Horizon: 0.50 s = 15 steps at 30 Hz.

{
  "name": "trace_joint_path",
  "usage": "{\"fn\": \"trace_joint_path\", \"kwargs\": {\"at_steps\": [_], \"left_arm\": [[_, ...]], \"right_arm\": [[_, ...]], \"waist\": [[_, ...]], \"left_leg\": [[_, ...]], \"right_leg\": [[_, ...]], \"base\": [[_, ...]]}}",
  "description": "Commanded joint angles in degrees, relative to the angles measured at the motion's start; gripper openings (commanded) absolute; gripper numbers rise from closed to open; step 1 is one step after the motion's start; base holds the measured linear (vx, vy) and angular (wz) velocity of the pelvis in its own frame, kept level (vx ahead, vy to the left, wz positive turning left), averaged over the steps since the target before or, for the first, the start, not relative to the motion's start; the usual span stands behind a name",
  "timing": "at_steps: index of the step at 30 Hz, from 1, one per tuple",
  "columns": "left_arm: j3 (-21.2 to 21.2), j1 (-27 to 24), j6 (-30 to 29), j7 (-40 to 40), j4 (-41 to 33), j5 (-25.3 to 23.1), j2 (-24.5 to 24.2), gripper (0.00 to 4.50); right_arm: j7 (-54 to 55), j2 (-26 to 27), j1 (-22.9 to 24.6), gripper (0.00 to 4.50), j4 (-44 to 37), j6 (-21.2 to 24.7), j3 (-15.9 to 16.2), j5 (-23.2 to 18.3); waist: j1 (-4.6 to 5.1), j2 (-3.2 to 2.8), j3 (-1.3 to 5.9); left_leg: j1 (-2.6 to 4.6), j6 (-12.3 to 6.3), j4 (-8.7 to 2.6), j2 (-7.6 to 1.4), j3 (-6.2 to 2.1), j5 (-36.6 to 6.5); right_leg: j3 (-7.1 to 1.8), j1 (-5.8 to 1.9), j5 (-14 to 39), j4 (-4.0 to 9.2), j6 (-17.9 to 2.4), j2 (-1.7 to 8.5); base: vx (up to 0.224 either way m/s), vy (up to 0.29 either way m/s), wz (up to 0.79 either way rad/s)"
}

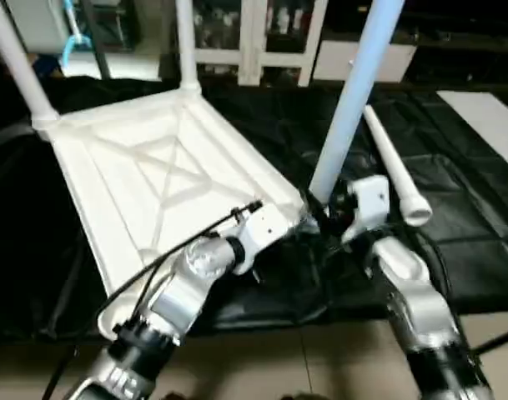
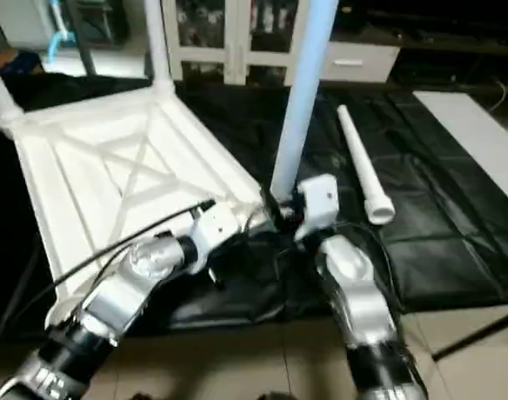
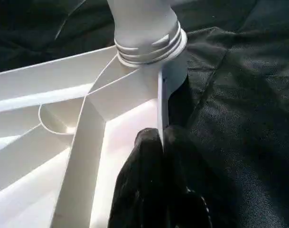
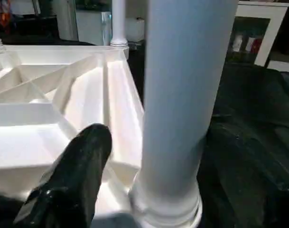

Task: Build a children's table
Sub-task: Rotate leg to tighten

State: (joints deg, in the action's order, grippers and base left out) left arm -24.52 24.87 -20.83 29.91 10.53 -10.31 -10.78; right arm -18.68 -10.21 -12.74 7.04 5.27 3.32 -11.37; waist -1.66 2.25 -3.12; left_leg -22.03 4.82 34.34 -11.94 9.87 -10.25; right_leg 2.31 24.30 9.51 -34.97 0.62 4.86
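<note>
Three legs stand in the top's corner sockets.

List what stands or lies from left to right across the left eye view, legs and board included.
Far-left standing leg → second standing leg at the tabletop's far corner → upright leg in the near corner socket → loose leg lying on the black cloth → white flat board.

Setting: indoor room, home-like or a mock-up. Evidence: tiled floor; table covered by a black cloth; white glass-door cabinet along the back wall, items on its shelves; white flat board on the cloth.
</note>
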Motion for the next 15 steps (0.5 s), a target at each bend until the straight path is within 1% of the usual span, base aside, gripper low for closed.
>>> {"fn": "trace_joint_path", "kwargs": {"at_steps": [1, 2, 3, 4, 5, 6, 7, 8, 9, 10, 11, 12, 13, 14, 15], "left_arm": [[1.9, 1.8, 0.6, -0.7, 1.3, -0.3, 0.1, 0.00], [2.0, 2.1, 0.5, -0.9, 2.0, -0.2, 0.3, 0.00], [2.1, 2.5, 0.4, -1.0, 2.8, -0.2, 0.4, 0.00], [2.3, 2.9, 0.2, -1.4, 3.7, -0.2, 0.6, 0.00], [2.8, 3.7, 0.0, -2.2, 5.3, 0.0, 1.2, 0.00], [3.3, 4.4, -0.2, -2.9, 6.7, 0.2, 1.8, 0.00], [4.4, 6.0, -0.8, -4.5, 9.4, 0.8, 3.3, 0.00], [5.1, 7.0, -1.0, -5.5, 11.1, 1.2, 4.2, 0.00], [6.0, 8.4, -1.1, -6.6, 13.1, 1.8, 5.3, 0.00], [7.0, 10.0, -0.7, -7.7, 15.3, 2.6, 6.6, 0.00], [7.9, 11.2, -0.1, -8.6, 16.9, 3.3, 7.6, 0.00], [8.1, 11.6, 0.2, -8.7, 17.3, 3.5, 8.0, 0.00], [8.8, 12.5, 0.9, -9.2, 18.5, 4.2, 8.8, 0.00], [10.5, 14.0, 3.3, -9.7, 20.1, 6.3, 10.7, 0.00], [11.5, 14.8, 4.8, -10.0, 21.0, 7.6, 11.9, 0.00]], "right_arm": [[1.2, -0.5, 2.1, 3.89, -3.8, 1.4, -0.6, 0.5], [1.6, -0.8, 3.3, 3.89, -4.8, 1.5, -0.8, 0.8], [1.9, -1.1, 4.5, 3.95, -6.2, 1.9, -1.0, 1.0], [2.3, -1.4, 5.8, 3.95, -7.3, 2.0, -1.2, 1.6], [2.9, -2.0, 8.0, 3.95, -9.0, 1.9, -1.5, 2.6], [3.3, -2.2, 9.3, 3.95, -10.0, 1.8, -1.6, 3.2], [3.9, -2.3, 11.2, 3.95, -11.2, 2.1, -1.8, 3.6], [4.3, -2.2, 12.4, 3.95, -12.2, 2.6, -2.0, 3.6], [4.8, -2.2, 13.2, 3.95, -12.6, 3.3, -1.8, 4.1], [5.3, -2.0, 13.8, 3.95, -12.7, 3.8, -1.6, 4.4], [5.8, -1.8, 14.1, 3.95, -12.9, 4.2, -1.4, 4.7], [5.9, -1.8, 14.1, 3.95, -12.9, 4.3, -1.4, 4.8], [6.4, -1.6, 14.2, 3.95, -12.9, 4.8, -1.1, 5.2], [6.7, -1.4, 14.2, 3.95, -12.9, 5.3, -0.8, 5.3], [6.9, -1.3, 14.1, 3.95, -13.0, 5.9, -0.5, 5.5]], "waist": [[-0.26, -0.72, 3.80], [-0.28, -0.89, 3.66], [-0.31, -0.76, 3.68], [-0.31, -0.76, 3.68], [-0.35, -0.77, 3.65], [-0.34, -1.13, 3.59], [-0.52, -1.57, 3.50], [-0.41, -1.12, 3.39], [-0.43, -1.75, 3.44], [-0.16, -1.39, 3.52], [-0.05, -1.23, 3.67], [-0.08, -1.95, 3.76], [0.14, -1.58, 3.61], [0.07, -1.86, 3.82], [0.06, -1.83, 3.85]], "left_leg": [[0.65, -0.30, -4.53, -0.51, 0.12, -16.6], [0.83, -0.02, -4.60, -0.52, 0.13, -17.7], [0.67, 0.19, -4.65, -0.46, 0.02, -18.3], [0.67, 0.19, -4.65, -0.46, 0.02, -18.3], [0.70, 0.35, -4.68, -0.42, -0.06, -19.4], [0.50, 0.51, -4.77, -0.33, -0.16, -19.1], [0.96, 0.64, -4.68, -0.36, -0.02, -20.3], [1.01, 0.51, -4.66, -0.17, -0.01, -22.0], [0.66, 0.46, -4.82, -0.05, -0.36, -22.5], [0.45, 0.28, -4.72, 0.14, -0.39, -22.3], [0.29, 0.09, -4.73, 0.15, -0.52, -21.8], [-0.14, -0.29, -4.79, 0.18, -0.72, -19.9], [-0.26, -0.71, -4.79, 0.23, -0.50, -19.5], [-0.09, -1.18, -4.63, 0.22, -0.52, -18.8], [-0.06, -1.53, -4.40, 0.35, -0.31, -18.1]], "right_leg": [[-1.53, -2.94, 13.2, 4.54, -8.7, 1.56], [-1.58, -2.64, 14.3, 4.82, -8.3, 1.47], [-1.55, -2.76, 15.2, 4.83, -7.9, 1.51], [-1.55, -2.76, 15.2, 4.83, -7.9, 1.51], [-1.53, -2.69, 16.3, 4.95, -7.5, 1.54], [-1.53, -2.81, 16.5, 4.94, -7.2, 1.52], [-1.57, -2.35, 17.0, 5.36, -7.0, 1.40], [-1.46, -2.36, 19.0, 5.63, -6.6, 1.35], [-1.31, -2.74, 20.6, 5.57, -6.3, 1.60], [-1.12, -2.83, 21.8, 5.96, -5.5, 1.58], [-1.07, -3.08, 21.4, 5.77, -5.5, 1.62], [-0.98, -3.47, 20.5, 5.56, -5.7, 1.83], [-0.98, -3.30, 20.8, 6.03, -5.7, 1.72], [-0.95, -3.29, 20.6, 5.93, -6.1, 1.79], [-1.00, -3.15, 19.9, 6.11, -6.4, 1.76]], "base": [[0.000, 0.000, 0.00], [0.000, 0.000, 0.00], [0.000, 0.000, 0.00], [0.000, 0.000, 0.00], [0.000, 0.000, 0.00], [0.000, 0.000, 0.00], [0.000, 0.000, 0.00], [0.000, 0.000, 0.00], [0.000, 0.000, 0.00], [0.000, 0.000, 0.00], [0.000, 0.000, 0.00], [0.000, 0.000, 0.00], [0.000, 0.000, 0.00], [0.000, 0.000, 0.00], [0.000, 0.000, 0.00]]}}
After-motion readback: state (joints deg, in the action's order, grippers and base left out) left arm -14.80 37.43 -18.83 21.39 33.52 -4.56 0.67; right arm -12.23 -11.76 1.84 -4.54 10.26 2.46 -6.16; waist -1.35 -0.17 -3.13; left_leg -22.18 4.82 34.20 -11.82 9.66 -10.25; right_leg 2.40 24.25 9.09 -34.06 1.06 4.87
